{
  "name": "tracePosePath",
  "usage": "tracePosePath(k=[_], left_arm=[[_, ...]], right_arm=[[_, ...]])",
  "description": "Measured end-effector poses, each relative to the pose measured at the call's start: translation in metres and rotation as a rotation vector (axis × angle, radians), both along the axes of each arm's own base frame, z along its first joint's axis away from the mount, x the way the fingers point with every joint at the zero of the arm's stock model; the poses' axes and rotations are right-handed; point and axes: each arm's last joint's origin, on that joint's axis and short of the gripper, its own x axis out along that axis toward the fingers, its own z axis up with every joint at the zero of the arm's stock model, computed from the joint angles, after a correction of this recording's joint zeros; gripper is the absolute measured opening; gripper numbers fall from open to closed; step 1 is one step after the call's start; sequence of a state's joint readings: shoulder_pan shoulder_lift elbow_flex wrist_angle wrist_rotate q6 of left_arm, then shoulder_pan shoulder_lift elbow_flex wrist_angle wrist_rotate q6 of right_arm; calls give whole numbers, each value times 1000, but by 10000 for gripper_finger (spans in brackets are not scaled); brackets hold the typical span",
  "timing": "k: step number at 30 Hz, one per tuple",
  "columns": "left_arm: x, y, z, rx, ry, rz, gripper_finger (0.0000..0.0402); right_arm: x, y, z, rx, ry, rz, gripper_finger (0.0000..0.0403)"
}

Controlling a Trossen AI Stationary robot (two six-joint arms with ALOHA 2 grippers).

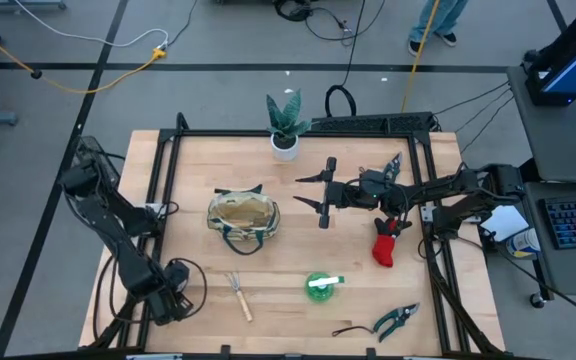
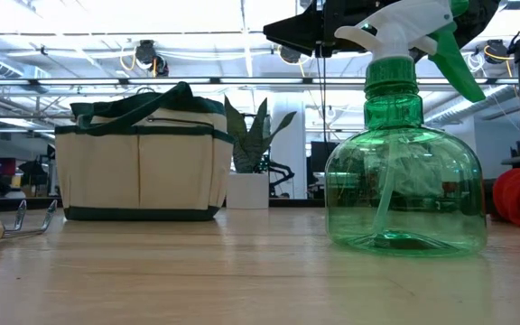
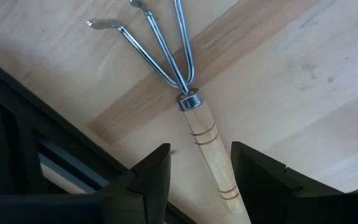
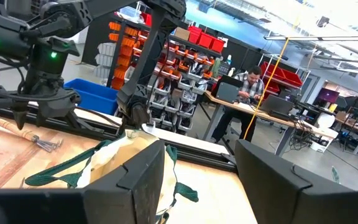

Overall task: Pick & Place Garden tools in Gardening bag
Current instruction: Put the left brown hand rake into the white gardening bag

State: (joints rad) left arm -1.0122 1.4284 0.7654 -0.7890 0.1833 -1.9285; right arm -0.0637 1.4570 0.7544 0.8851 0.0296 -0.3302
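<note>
The cream canvas bag [image 1: 242, 219] with dark green trim stands open in the middle of the table; it also shows in the low view [image 2: 143, 167]. My right gripper [image 1: 313, 192] is open and empty just right of the bag, above the table, pointing at it; its wrist view [image 4: 199, 152] looks onto the bag's open top [image 4: 120, 155]. A wooden-handled mini rake [image 1: 237, 296] lies flat near the front edge. My left gripper [image 1: 176, 285] is open, left of the rake and above the table. In its wrist view [image 3: 201, 152] the fingers frame the rake's handle [image 3: 207, 140] without touching it.
A green spray bottle [image 1: 321, 286] stands near the front middle. A red-black glove [image 1: 386, 246] lies right of centre, dark-handled pruning shears [image 1: 397, 320] at the front right, and another tool [image 1: 393, 166] at the back right. A potted plant [image 1: 286, 125] stands at the back.
</note>
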Motion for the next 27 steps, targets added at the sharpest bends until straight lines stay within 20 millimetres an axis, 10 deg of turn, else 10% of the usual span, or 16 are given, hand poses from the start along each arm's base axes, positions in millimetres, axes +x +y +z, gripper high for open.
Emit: tracePosePath(k=[27], left_arm=[[7, -9, -23, 60, -5, -12, 175]], right_arm=[[0, 0, 0, 0, 0, 0, 194]])
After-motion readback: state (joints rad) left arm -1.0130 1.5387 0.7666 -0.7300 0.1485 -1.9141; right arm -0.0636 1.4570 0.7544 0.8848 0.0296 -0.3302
